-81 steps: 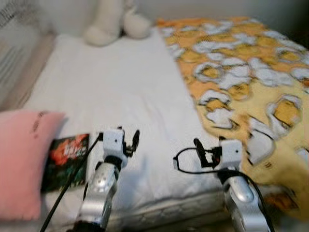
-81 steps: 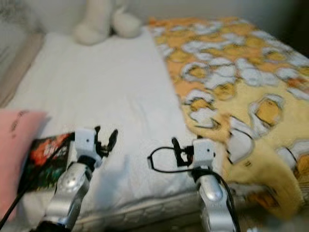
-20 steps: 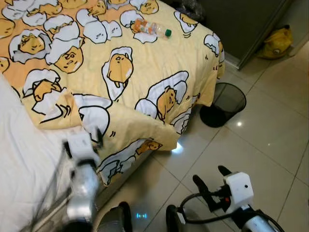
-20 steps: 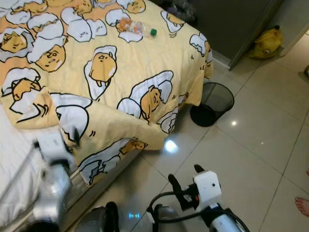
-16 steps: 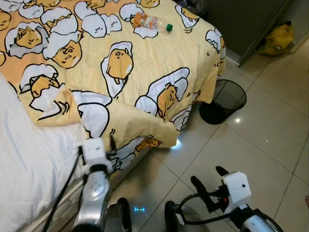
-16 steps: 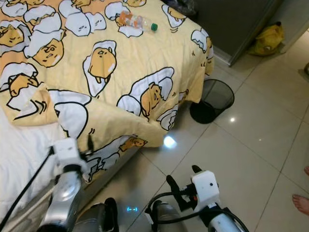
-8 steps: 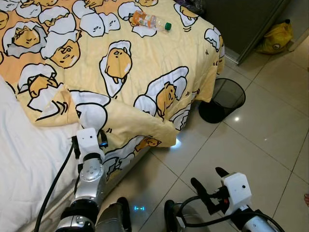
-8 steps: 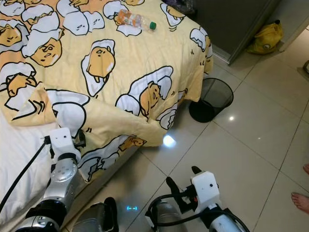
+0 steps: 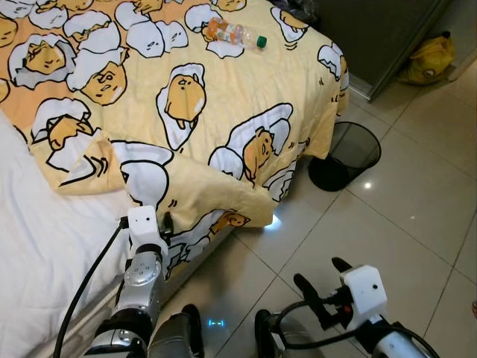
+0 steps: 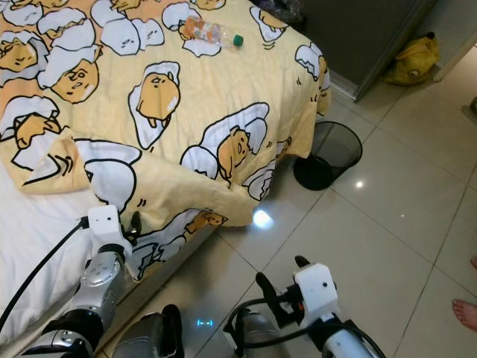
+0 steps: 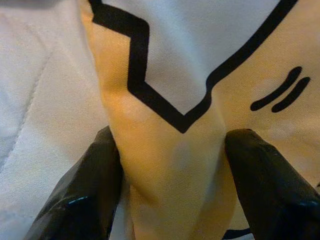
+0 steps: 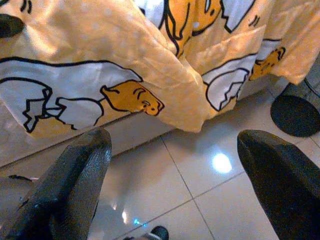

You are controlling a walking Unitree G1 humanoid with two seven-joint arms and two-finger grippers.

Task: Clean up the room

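Note:
A yellow blanket printed with egg cartoons covers the bed's right side, one corner hanging over the edge. My left gripper sits at the blanket's folded edge, where it meets the white sheet. In the left wrist view its fingers stand open, with a yellow fold of blanket between them. My right gripper hovers open and empty over the tiled floor. A plastic bottle with a green cap lies on the blanket near the bed's far corner.
A black mesh waste bin stands on the floor by the bed's corner. Behind it are a dark cabinet and a yellow bag. A person's bare foot shows at the right edge. Glossy tiles stretch to my right.
Five seconds ago I faced the head of the bed; the view has since swung to its foot corner. In the last second the left gripper settled onto the blanket's fold; the right arm stayed still.

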